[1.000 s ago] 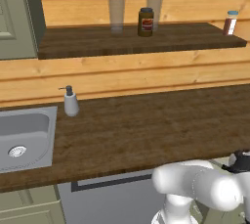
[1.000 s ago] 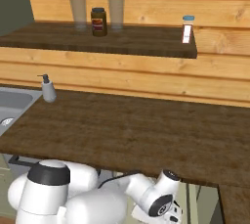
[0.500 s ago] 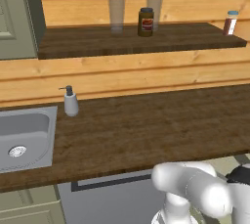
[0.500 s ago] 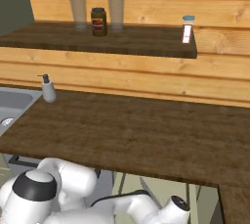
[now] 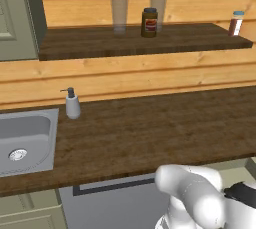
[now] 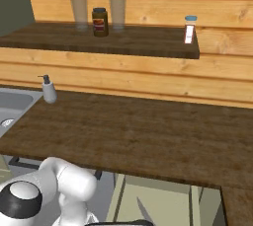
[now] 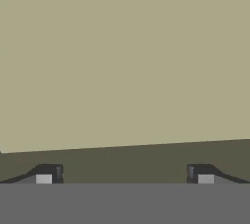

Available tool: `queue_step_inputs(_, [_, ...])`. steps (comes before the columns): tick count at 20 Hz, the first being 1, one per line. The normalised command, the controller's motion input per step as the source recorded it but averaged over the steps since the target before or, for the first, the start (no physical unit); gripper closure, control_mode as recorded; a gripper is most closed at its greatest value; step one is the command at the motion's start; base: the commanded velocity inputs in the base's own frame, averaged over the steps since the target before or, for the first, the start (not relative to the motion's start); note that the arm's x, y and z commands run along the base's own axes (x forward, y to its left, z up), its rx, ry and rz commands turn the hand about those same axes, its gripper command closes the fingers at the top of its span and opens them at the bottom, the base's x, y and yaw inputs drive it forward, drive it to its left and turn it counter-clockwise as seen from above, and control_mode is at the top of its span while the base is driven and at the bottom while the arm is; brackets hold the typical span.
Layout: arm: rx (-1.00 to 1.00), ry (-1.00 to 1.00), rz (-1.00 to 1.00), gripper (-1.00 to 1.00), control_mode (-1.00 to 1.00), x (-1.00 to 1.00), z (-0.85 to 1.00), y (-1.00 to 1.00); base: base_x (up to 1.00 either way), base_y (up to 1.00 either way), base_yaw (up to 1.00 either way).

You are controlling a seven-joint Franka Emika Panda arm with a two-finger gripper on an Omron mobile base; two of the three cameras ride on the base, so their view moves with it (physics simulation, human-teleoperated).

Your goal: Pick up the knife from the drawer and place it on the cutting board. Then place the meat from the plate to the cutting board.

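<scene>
The gripper (image 7: 124, 175) hangs spread wide and empty before a flat olive drawer surface (image 7: 122, 61); the knife (image 6: 144, 209) lies in the open drawer

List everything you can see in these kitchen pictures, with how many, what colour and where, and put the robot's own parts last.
Clear drinking glasses: two, see-through, on the dark wooden shelf.
Dark brown jar: one, red label, on the shelf beside the glasses.
Shaker: one, white with blue cap, shelf's right end.
Soap dispenser: one, white, on the brown wooden countertop beside the sink.
Steel sink: one, grey, left.
Knife: one, silver blade, in the open drawer.
Gripper: one, dark tips, open.
</scene>
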Motion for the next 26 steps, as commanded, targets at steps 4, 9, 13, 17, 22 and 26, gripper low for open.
queue_step_inputs(4, [0.00,0.00,0.07,-1.00,-1.00,0.49,0.29,0.21,0.00,0.00,0.00])
queue_step_inputs(9, [0.00,0.00,0.21,-1.00,-1.00,1.00,0.12,0.27,0.00,0.00,0.00])
queue_step_inputs(13, [0.00,-0.01,0.30,-1.00,-1.00,0.97,0.01,0.18,0.00,0.00,0.00])
queue_step_inputs(17, [0.02,-0.17,0.44,-1.00,-1.00,0.62,0.00,0.00,0.00,0.00,0.00])
queue_step_inputs(22, [0.04,-0.22,0.34,-1.00,-1.00,0.36,0.00,-0.08,0.00,0.00,0.00])
queue_step_inputs(26, [0.00,-0.01,0.03,-1.00,-1.00,0.44,-0.02,-0.19,0.00,0.00,0.00])
